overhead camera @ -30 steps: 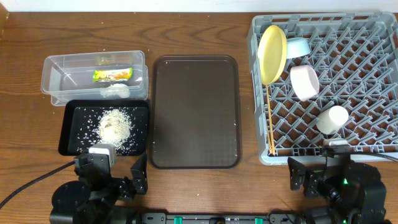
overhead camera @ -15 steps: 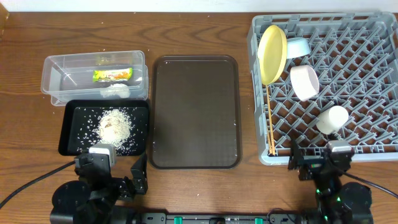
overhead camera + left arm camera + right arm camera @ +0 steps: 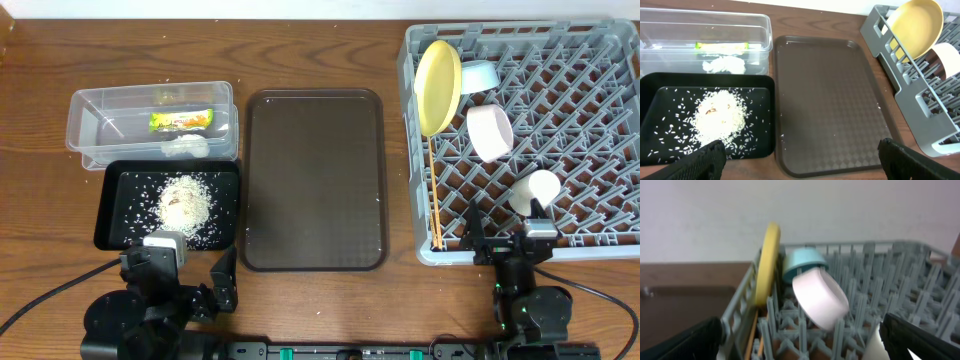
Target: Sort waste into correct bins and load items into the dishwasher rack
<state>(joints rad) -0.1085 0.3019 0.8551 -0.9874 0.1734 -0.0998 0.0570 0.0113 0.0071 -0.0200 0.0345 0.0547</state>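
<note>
The grey dishwasher rack (image 3: 600,215) at the right holds the yellow plate (image 3: 437,85) on edge, the light blue bowl (image 3: 479,75), the white bowl (image 3: 490,132), the white cup (image 3: 535,190) and the chopsticks (image 3: 435,200) along its left side. The clear tub (image 3: 90,130) holds the green-and-orange wrapper (image 3: 182,120) and the white scrap (image 3: 187,147). The black tray (image 3: 110,215) holds the rice (image 3: 186,203). My left gripper (image 3: 178,272) (image 3: 800,162) is open and empty at the table's front edge. My right gripper (image 3: 515,245) (image 3: 800,340) is open and empty at the rack's front wall.
A large brown serving tray (image 3: 313,180) lies between the bins and the rack, with a few stray grains near its edge. It also shows in the left wrist view (image 3: 830,100). The rack's pegs (image 3: 850,325) fill the right wrist view.
The right arm has moved forward and its gripper now reaches over the rack's front wall, partly covering the cup. The left arm has not moved.
</note>
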